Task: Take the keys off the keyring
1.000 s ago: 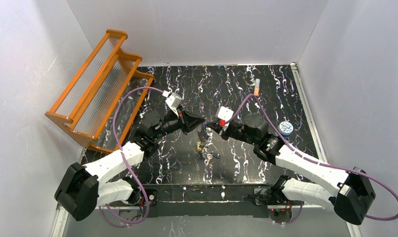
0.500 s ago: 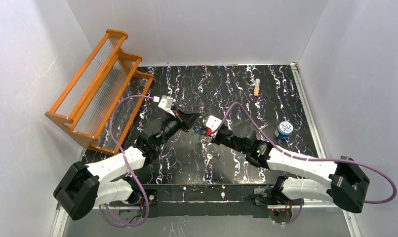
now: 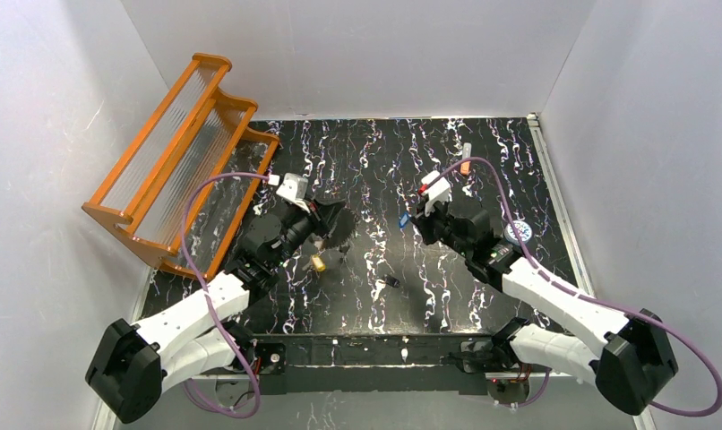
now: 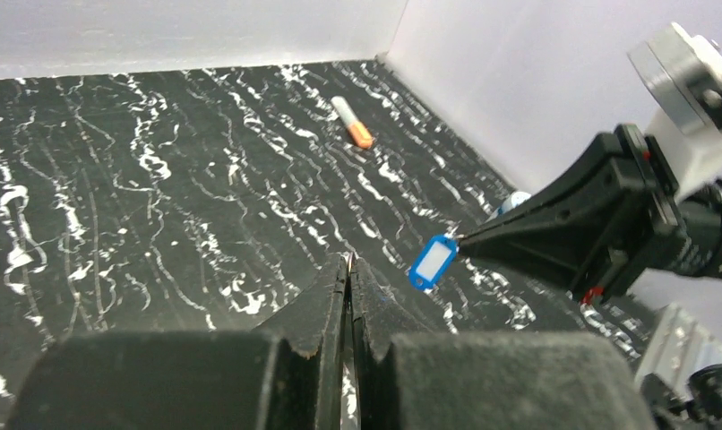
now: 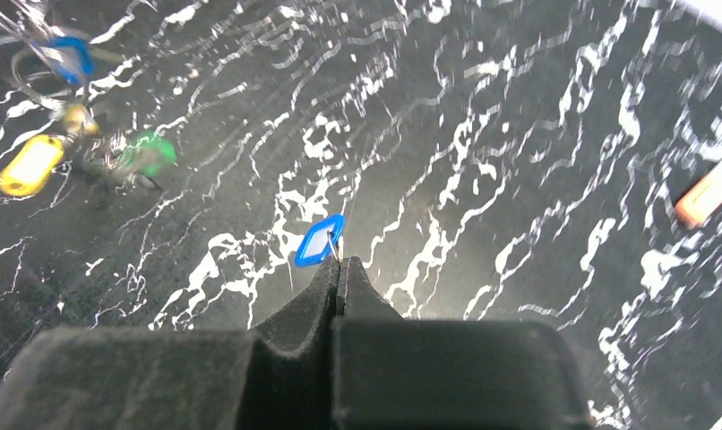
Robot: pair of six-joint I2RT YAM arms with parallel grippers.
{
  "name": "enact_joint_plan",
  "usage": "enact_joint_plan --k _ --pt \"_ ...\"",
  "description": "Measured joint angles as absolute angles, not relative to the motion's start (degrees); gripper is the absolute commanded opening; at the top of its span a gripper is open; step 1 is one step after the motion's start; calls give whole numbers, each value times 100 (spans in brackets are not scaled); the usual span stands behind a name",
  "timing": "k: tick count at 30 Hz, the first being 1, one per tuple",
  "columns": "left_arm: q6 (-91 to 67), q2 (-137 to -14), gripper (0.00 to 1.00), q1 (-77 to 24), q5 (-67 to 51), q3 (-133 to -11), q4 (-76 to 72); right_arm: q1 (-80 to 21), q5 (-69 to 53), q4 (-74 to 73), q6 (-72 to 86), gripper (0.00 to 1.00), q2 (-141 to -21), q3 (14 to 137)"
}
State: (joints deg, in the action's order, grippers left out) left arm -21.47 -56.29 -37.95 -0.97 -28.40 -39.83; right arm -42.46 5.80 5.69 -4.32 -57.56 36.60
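Note:
My left gripper (image 3: 338, 217) is shut on a thin metal wire, the keyring, which shows as a sliver between its tips in the left wrist view (image 4: 349, 262). A brass key (image 3: 319, 262) dangles below it. The right wrist view shows the blurred bunch: grey loop (image 5: 26, 64), blue key (image 5: 71, 52), yellow tag (image 5: 30, 166), green key (image 5: 147, 152). My right gripper (image 3: 414, 220) is shut on the small ring of a blue key tag (image 5: 320, 240), held apart from the bunch; the tag also shows in the left wrist view (image 4: 432, 262). A small dark piece (image 3: 392, 281) lies on the table.
An orange slatted rack (image 3: 178, 152) leans against the left wall. An orange-and-white tube (image 3: 466, 159) lies at the back right. A blue-and-white disc (image 3: 519, 231) sits by my right arm. White walls close in the black marbled table (image 3: 366, 152).
The grippers have pulled apart. The right one moved right and back with the blue tag; the left one moved left with the bunch. The small dark piece stayed on the table.

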Motion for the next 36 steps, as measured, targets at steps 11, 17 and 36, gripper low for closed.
enact_joint_plan --k 11,17,36 --pt "-1035 -5201 0 -3793 -119 -3061 -3037 -3361 -169 384 764 30 -6971 3579" --pt "-738 -5181 0 -3793 -342 -3061 -2886 -3301 -303 274 871 56 -6936 3570" --pt "-368 -5192 0 -3684 -1485 -3061 -2939 -3667 -3199 3391 904 57 -6884 3092"
